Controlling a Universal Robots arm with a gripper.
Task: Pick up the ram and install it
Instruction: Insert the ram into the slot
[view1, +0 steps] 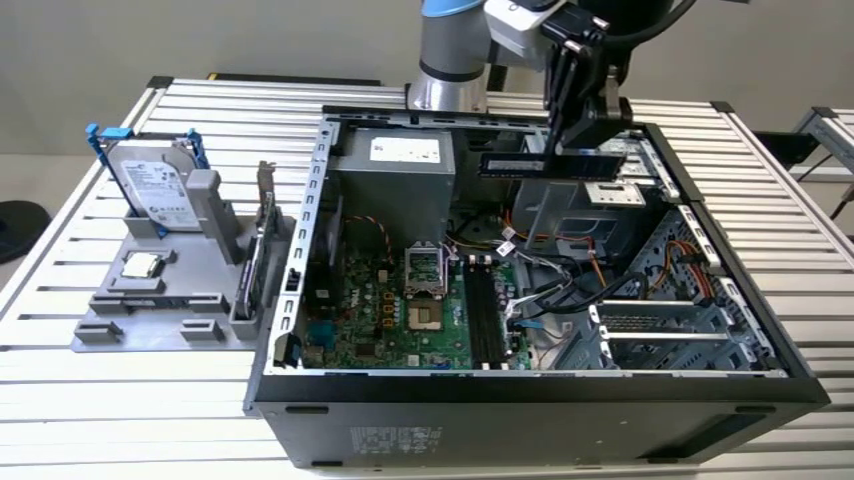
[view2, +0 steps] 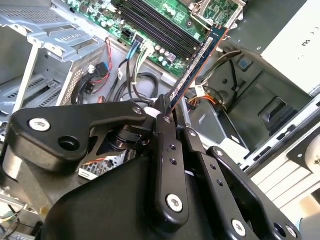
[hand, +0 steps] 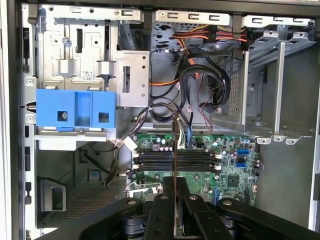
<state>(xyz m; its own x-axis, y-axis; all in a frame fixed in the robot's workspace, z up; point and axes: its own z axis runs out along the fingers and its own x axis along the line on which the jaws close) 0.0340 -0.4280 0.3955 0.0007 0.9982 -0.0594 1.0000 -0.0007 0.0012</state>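
Second wrist view: gripper is pinching the ram near its middle; it's hanging above the memory slots, well apart from them. Prob. light, stiff, thin, fragile w/ slick faces, so gripping bare board edges, not chips/contacts, is looking safest.

We see the case lying on the table, open upward. Just beside it, at the exterior view's left, a stand is on the table. The drive stands upright in the stand's far end, and the processor lies on the stand, nearer to us. Inside the case, the board lies toward the exterior view's left. The slots are on the board and the power box is behind it. The ram is clamped between the fingers of the gripper, above the far part of the case and apart from the slots.
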